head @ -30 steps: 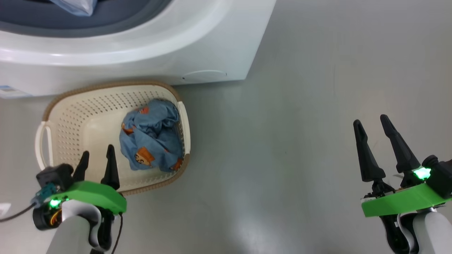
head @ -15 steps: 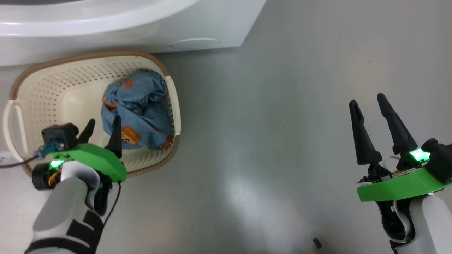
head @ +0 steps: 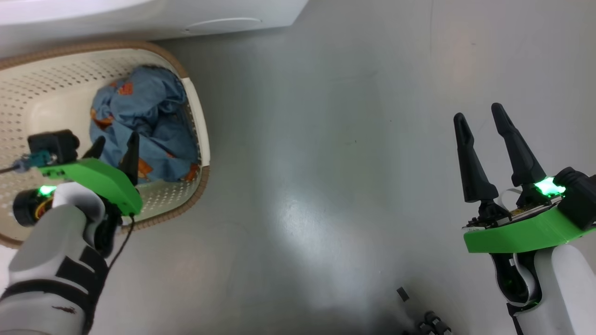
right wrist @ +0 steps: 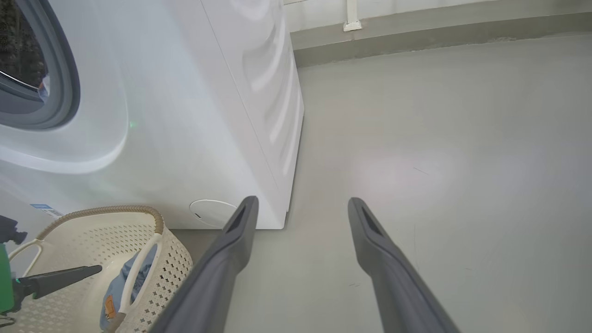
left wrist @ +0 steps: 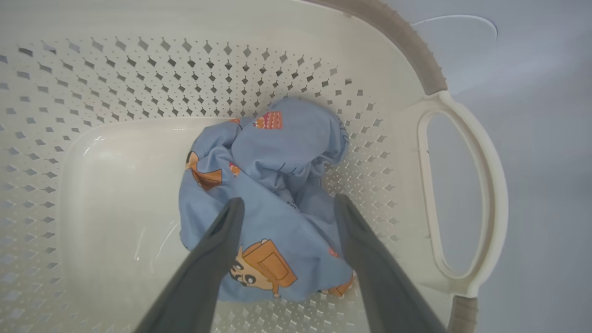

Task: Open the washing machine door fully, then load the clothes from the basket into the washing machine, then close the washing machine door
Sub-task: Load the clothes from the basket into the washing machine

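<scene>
Inside the basket, one blue garment.

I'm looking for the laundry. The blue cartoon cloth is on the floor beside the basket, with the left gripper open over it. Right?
Not quite: the blue cartoon-print garment lies inside the cream basket, not on the floor beside it, as the left wrist view shows. The left gripper is open over it.

The left gripper and right gripper look alike: two long, tapering black fingers on a bright green wrist plate with a small glowing green light. A boxy black block sits at each plate's edge. The left forearm is pale grey with black bands, and a thin dark cable hangs beside it.
</scene>
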Controlling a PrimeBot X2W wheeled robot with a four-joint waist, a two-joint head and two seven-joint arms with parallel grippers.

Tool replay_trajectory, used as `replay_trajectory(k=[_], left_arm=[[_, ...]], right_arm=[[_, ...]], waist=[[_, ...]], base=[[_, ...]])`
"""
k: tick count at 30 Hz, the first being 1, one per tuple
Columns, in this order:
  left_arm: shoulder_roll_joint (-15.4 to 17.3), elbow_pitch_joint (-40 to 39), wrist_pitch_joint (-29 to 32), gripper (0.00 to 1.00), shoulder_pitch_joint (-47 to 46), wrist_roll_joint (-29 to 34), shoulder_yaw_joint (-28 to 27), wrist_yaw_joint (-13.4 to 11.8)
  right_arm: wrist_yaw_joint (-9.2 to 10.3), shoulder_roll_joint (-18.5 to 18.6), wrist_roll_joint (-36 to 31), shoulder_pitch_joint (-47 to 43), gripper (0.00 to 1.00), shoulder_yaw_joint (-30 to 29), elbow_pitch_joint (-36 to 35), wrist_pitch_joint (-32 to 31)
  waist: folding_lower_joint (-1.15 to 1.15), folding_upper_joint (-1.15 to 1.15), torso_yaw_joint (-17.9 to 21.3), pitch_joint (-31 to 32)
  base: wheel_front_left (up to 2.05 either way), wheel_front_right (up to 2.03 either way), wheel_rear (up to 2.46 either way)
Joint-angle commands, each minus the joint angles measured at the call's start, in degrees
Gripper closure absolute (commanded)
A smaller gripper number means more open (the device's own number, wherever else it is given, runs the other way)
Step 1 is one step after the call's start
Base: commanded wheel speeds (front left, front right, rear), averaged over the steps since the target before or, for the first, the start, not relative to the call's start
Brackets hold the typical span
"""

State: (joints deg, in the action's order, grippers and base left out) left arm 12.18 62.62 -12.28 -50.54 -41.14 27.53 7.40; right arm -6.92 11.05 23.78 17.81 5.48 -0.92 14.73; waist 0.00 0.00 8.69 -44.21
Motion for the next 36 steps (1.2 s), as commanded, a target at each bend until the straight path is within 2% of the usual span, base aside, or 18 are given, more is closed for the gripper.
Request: replay_trajectory(k=[1,18,33,34,35,36], left_arm=[[2.9,0.3,0.2,0.0,-0.4,-1.2,-0.4,0.1],[6.5,4.5,3.4,0.0,-6.7,-6.9,6.8,0.1],[8.2,5.2,10.0,0.0,-9.8,-13.0,12.0,0.1],[8.1,5.3,10.0,0.18,-9.9,-13.2,12.3,0.1],[8.2,5.3,10.2,0.53,-10.0,-13.6,12.5,0.1],[8.2,5.1,10.4,0.72,-10.1,-13.9,12.8,0.1]], right_arm=[[-0.57,0.1,-0.3,-0.9,0.0,1.6,-1.4,0.3],[-0.57,0.0,-0.4,0.3,0.0,2.9,-2.6,0.3],[-0.57,0.8,-0.5,1.3,0.0,4.0,-3.8,0.3],[-0.57,0.9,-0.6,1.2,0.0,4.0,-3.9,0.3],[-0.57,1.0,-0.6,1.2,0.0,4.0,-4.0,0.3],[-0.57,1.1,-0.6,1.2,0.0,4.0,-4.0,0.3]], waist=[[0.0,0.0,1.1,-1.5],[0.0,0.0,3.3,-5.8],[0.0,0.0,4.8,-8.4],[0.0,0.0,4.9,-8.4],[0.0,0.0,4.9,-8.5],[0.0,0.0,4.9,-8.5]], base=[[0.0,0.0,0.0],[0.0,0.0,0.0],[0.0,0.0,0.0],[0.0,0.0,0.0],[0.0,0.0,0.0],[0.0,0.0,0.0]])
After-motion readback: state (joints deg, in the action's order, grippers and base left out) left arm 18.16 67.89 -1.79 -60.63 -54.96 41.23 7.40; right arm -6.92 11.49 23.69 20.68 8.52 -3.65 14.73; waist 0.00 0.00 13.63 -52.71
